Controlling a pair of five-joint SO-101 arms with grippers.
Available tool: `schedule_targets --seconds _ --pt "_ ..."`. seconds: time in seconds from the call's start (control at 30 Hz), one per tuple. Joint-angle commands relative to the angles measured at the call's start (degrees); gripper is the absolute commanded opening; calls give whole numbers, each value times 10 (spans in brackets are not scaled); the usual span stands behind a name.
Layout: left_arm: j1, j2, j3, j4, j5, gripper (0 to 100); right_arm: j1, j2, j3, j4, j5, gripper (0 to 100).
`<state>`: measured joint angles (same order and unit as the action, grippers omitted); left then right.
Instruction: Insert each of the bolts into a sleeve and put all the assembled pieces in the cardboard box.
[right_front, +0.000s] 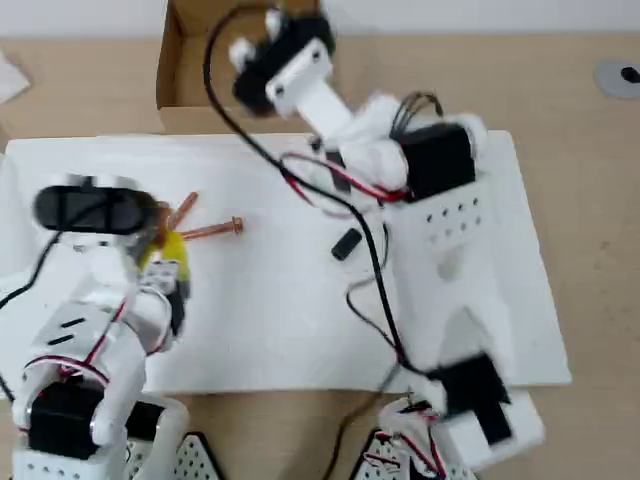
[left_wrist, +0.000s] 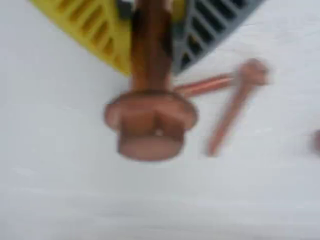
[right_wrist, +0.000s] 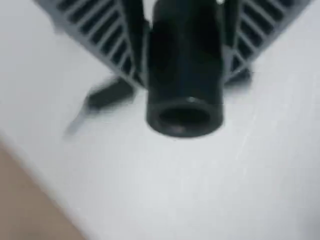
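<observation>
Left end effector (left_wrist: 150, 55): pinching a copper bolt (left_wrist: 150, 100) by the shank. The head juts past the fingertips and the shank runs back between the yellow and grey fingers.
Right end effector (right_wrist: 185, 65): clamped round a black sleeve (right_wrist: 185, 100), whose open mouth faces out beyond the fingertips.
Relation to mind: you hold the bolt on the left and the sleeve on the right, not yet mated. I judge you must bring the bolt's long axis onto the sleeve's bore. The head leads as gripped, and the shank tip is hidden.
Loose bolts (left_wrist: 227, 112): more than two, two of them lying in a V on the white mat (right_front: 280, 330), just beside the left end effector.
Spare sleeve (right_front: 347, 243): lying near the mat's middle.
Cardboard box (right_front: 185, 80): on the surface (right_front: 580, 150), beyond the mat's far edge.
</observation>
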<state>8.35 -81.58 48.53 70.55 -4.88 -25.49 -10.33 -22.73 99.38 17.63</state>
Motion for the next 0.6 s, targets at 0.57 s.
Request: schedule_targets --seconds 0.57 --pt "67 -5 124 -90 81 7 93 -612 960 -632 152 10"
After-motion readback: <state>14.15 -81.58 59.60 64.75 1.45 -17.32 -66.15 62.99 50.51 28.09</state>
